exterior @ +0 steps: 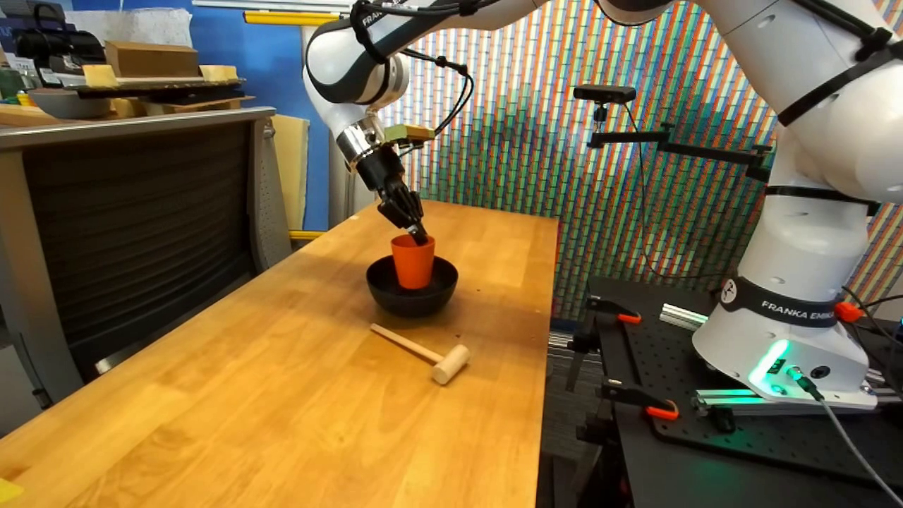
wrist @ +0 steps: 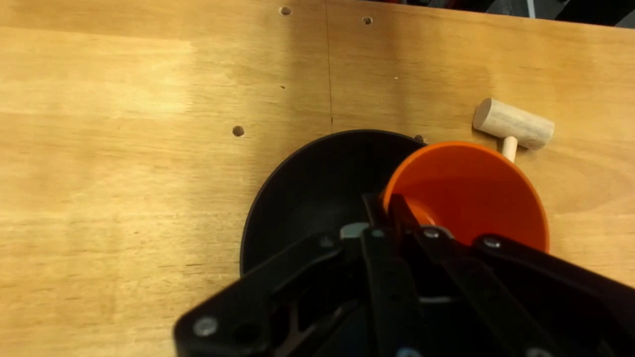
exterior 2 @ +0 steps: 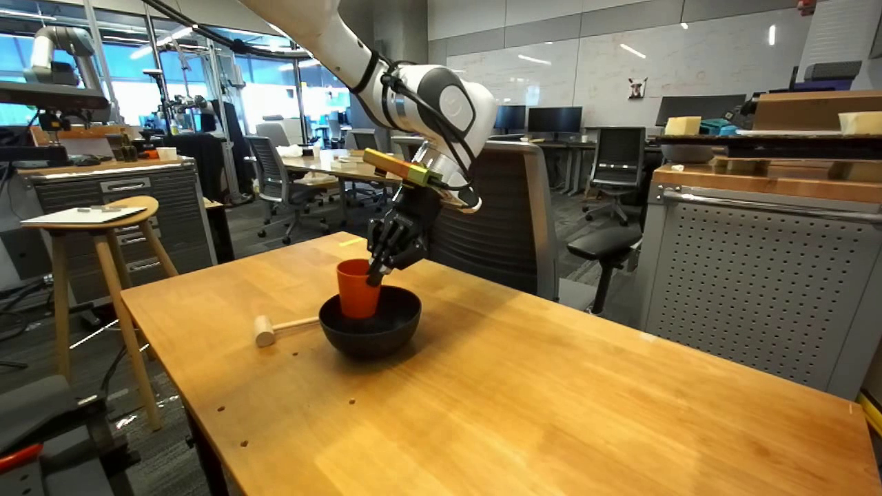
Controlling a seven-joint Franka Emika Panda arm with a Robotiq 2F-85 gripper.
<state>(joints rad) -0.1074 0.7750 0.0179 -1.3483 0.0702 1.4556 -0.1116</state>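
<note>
An orange cup (exterior: 413, 267) stands roughly upright within the black bowl (exterior: 413, 305), seen in both exterior views. My gripper (wrist: 386, 202) is shut on the cup's rim: one fingertip reaches inside the cup and the other lies against its outer wall. From above, in the wrist view, the open mouth of the cup covers the right part of the bowl. Whether the cup's base touches the bowl's floor I cannot tell. The arm comes down at a slant, and the fingers hide part of the near rim.
A wooden mallet (exterior: 451, 364) lies on the wooden table (exterior: 303, 409) close beside the bowl. A chair (exterior 2: 493, 213) backs onto the table's long side. The robot's base (exterior: 783, 353) is bolted to a separate black stand past the opposite edge.
</note>
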